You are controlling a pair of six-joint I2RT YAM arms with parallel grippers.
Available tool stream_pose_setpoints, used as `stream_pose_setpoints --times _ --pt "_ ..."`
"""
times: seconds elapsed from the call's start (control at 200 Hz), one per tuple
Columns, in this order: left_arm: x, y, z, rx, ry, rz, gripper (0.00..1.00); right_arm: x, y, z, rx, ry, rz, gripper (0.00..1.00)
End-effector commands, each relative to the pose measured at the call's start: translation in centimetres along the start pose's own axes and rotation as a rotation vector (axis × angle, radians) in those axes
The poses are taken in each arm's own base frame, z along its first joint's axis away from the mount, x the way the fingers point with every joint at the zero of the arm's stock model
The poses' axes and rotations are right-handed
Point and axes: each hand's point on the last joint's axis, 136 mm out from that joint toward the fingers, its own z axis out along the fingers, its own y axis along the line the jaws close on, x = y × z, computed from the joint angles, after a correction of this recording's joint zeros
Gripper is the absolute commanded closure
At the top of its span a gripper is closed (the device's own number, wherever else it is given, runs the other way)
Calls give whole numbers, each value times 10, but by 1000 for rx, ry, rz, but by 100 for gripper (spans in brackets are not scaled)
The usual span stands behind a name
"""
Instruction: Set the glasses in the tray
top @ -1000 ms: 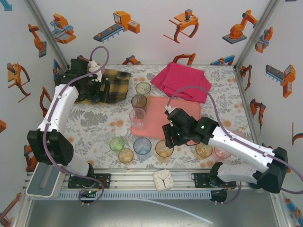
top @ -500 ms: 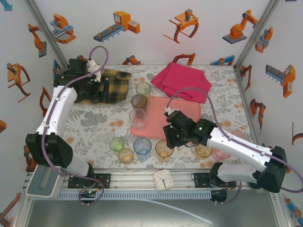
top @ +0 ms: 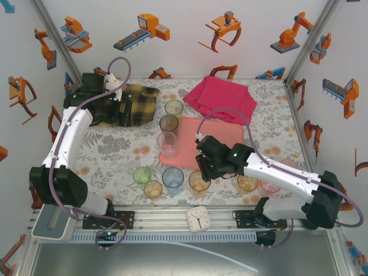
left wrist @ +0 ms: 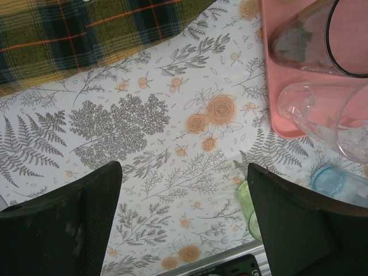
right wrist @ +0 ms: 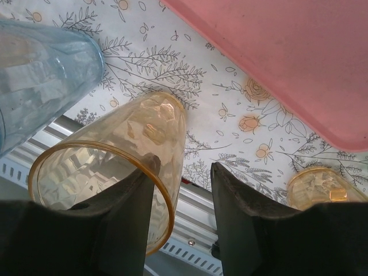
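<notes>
1. L gripper (left wrist: 184, 172): fingers (left wrist: 86, 218) released and spread wide. Nothing btwn them but the floral tablecloth (left wrist: 144, 126). Plaid cloth (left wrist: 86, 40) lies beyond the fingertips, off to their left.
2. Same wrist cam: tray (left wrist: 270, 92) corner sits beyond the right finger. A grey glass (left wrist: 305, 40) and a clear glass (left wrist: 310, 109) stand on it. Green glass (left wrist: 247, 210) is just beside the right fingertip, off the tray.
3. R gripper (right wrist: 184, 164): jaws apart, not clamped. One finger dips inside the amber glass (right wrist: 138, 126) and the other stays outside, w/ the glass wall btwn them. Outer finger looks clear of the wall. Glass is upright on the table, off the tray.
4. Blue glass (right wrist: 40, 75) is left of the fingers, near the amber one. A second amber glass (right wrist: 316, 187) is right of the outer finger. Tray is beyond the fingertips.
5. Step in hand, my read: pinch the amber glass by its rim.
   - Seat the fingers deeper before squeezing.
   - Squeeze gently, since the wall is thin and prob slippery.
   - Lift straight up so the blue glass doesn't get knocked.
   - Then carry it fwd to bare tray.
6. View diffs:
   - R wrist cam shows the finger-inside-rim detail, which the overhead hides under the gripper body.
   - Overhead shows the whole layout: pink glass (top: 269, 185) at the right end of the near row, magenta cloth (top: 221, 98), clock (top: 199, 218), and plenty of free tray.
   - L wrist cam confirms the grey and clear glasses stand on the tray.
</notes>
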Motion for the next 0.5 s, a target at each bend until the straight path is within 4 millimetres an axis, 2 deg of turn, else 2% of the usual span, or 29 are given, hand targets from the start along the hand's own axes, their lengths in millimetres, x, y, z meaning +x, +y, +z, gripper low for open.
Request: stream_pose_setpoints --times 0.0,0.496 --pt "4 -1 -10 -9 -10 26 18 -11 3 -9 7 -33 -24 57" --pt "3 -3 -17 -11 -31 33 18 -10 2 -12 20 -43 -26 63"
